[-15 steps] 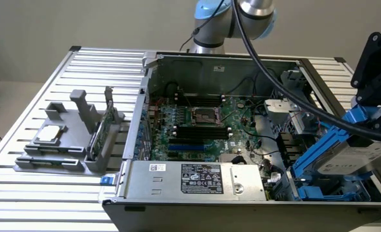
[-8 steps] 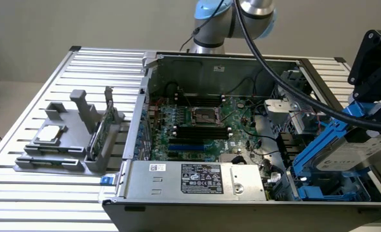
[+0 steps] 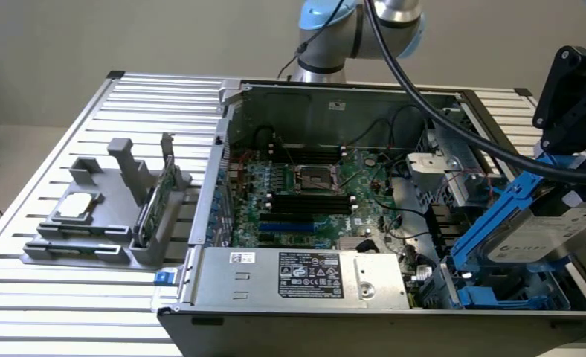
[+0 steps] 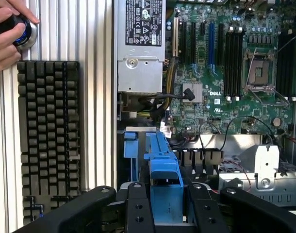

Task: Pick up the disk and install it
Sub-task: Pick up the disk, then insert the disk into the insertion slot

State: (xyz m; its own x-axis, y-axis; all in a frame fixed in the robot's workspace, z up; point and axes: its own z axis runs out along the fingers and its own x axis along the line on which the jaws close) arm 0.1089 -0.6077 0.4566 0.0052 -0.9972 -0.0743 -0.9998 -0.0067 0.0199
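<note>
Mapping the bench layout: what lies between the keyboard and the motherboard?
In the wrist view, the silver power supply sits between the keyboard and the motherboard, with a strip of slatted table beside the keyboard.

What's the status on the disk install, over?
Gripper shut on the disk. Disk tilted over the case's drive bay, not seated. Black cables close beside the bay.

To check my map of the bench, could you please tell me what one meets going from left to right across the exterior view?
small silver chip in the grey holder → green circuit card standing upright → CPU socket on the motherboard → the disk with its blue rails, raised over the case's right end.
</note>
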